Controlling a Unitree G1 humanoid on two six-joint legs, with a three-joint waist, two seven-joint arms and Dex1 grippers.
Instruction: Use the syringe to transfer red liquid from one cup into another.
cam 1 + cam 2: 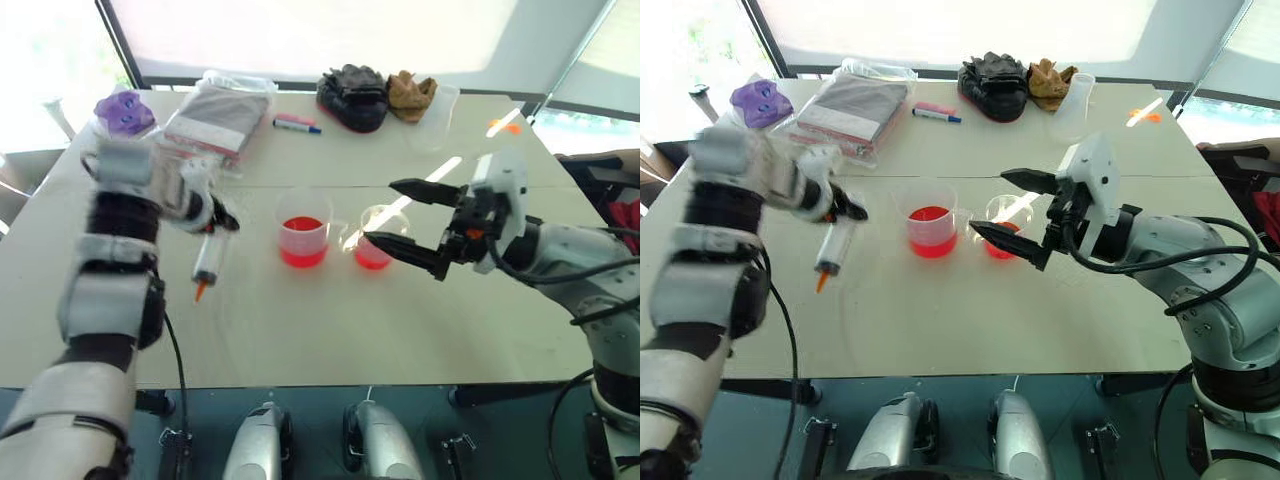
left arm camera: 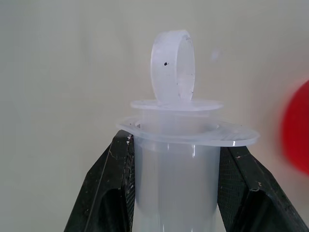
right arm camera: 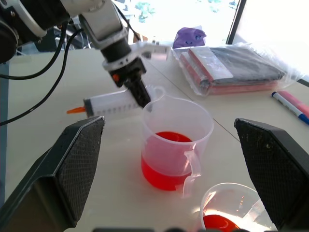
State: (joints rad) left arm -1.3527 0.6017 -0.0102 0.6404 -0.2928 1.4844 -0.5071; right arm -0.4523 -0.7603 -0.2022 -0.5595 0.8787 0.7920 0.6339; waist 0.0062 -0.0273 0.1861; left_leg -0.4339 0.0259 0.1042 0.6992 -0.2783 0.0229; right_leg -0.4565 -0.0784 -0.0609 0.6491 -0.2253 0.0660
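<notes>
My left gripper (image 1: 224, 221) is shut on the top of the syringe (image 1: 208, 262), which hangs with its orange tip (image 1: 199, 292) pointing down, left of the cups. In the left wrist view both black fingers (image 2: 108, 183) clamp the clear barrel (image 2: 174, 164) just under its flange. The handled beaker (image 1: 303, 240) holds red liquid (image 1: 303, 254) near the table's middle. The smaller cup (image 1: 375, 246) stands just right of it with a little red liquid. My right gripper (image 1: 380, 211) is open beside the smaller cup, its fingers (image 3: 72, 169) spread wide, holding nothing.
At the back of the table lie a clear bag of dark fabric (image 1: 220, 115), a purple object (image 1: 125, 110), a pink and blue marker pen (image 1: 297, 124), dark and brown cloth items (image 1: 353, 95) and a tall clear cup (image 1: 437, 115). The table's front edge (image 1: 330, 385) is near.
</notes>
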